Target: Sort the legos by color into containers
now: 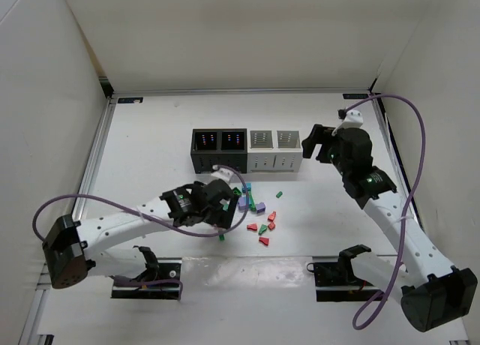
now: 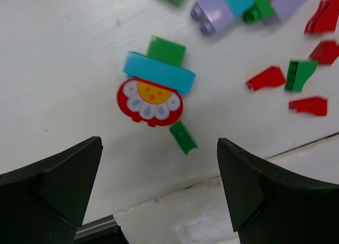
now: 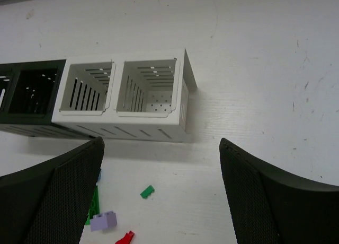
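Observation:
The containers stand in a row: two black bins (image 1: 219,150) on the left and two white bins (image 1: 274,150) on the right. In the right wrist view the white bins (image 3: 145,87) look empty. The legos (image 1: 259,217) lie scattered in front of them. My left gripper (image 1: 225,210) is open and empty, hovering low over the pile's left side. Just ahead of it (image 2: 159,196) lie a red round piece with a flower print (image 2: 150,102), a teal piece (image 2: 159,71) and a small green piece (image 2: 183,138). My right gripper (image 1: 319,146) is open and empty beside the right white bin.
Purple bricks (image 2: 214,10) and red pieces (image 2: 265,78) lie to the right in the left wrist view. A small green brick (image 3: 147,191) and a purple brick (image 3: 104,220) lie in front of the white bins. A table seam (image 2: 175,193) runs near the front. White walls enclose the table.

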Motion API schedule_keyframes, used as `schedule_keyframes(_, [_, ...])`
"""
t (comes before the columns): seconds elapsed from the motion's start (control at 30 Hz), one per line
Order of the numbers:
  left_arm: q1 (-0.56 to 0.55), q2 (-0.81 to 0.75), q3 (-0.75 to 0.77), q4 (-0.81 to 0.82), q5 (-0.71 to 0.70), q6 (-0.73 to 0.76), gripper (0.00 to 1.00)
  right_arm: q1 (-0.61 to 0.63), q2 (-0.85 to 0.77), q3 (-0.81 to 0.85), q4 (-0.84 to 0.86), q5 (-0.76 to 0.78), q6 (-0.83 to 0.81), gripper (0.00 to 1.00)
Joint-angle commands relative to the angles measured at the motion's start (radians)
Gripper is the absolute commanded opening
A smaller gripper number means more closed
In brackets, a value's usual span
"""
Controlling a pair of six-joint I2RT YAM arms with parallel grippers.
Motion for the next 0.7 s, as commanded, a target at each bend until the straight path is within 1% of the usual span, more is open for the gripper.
schedule_keyframes(0.0, [-0.039,0.02,-0.046,0.08,0.049,0.047,1.0,0.013,-0.058,-0.007,-0.012,-0.009,0.025,0.9])
schedule_keyframes(0.07, [-0.024,0.054,-0.05,0.115,0.074,0.061,1.0,0.011,-0.072,-0.001,-0.025,-0.029,0.022,0.9])
schedule_keyframes(0.17, [-0.01,0.101,-0.06,0.127,0.05,0.065,1.0,-0.027,-0.079,-0.001,-0.031,-0.096,0.003,0.9])
schedule_keyframes(0.23, [0.012,0.124,-0.084,0.164,0.048,0.104,1.0,-0.054,-0.075,0.0,-0.046,-0.136,0.014,0.9])
schedule_keyframes(0.27, [0.015,0.132,-0.095,0.185,0.065,0.122,1.0,-0.062,-0.078,-0.004,-0.052,-0.144,0.04,0.9])
schedule_keyframes(0.3, [0.034,0.142,-0.103,0.21,0.105,0.175,1.0,-0.068,-0.072,-0.008,-0.052,-0.167,0.048,0.9])
schedule_keyframes(0.33, [0.044,0.158,-0.101,0.216,0.119,0.179,1.0,-0.097,-0.069,-0.011,-0.046,-0.243,0.043,0.9])
schedule_keyframes(0.43, [0.064,0.188,-0.106,0.221,0.131,0.185,1.0,-0.142,-0.066,-0.01,-0.046,-0.345,0.034,0.9])
schedule_keyframes(0.57, [0.075,0.19,-0.124,0.265,0.114,0.213,1.0,-0.153,-0.064,-0.014,-0.042,-0.379,0.026,0.9])
schedule_keyframes(0.67, [0.075,0.222,-0.12,0.276,0.148,0.246,1.0,-0.151,-0.059,-0.008,-0.04,-0.379,0.02,0.9])
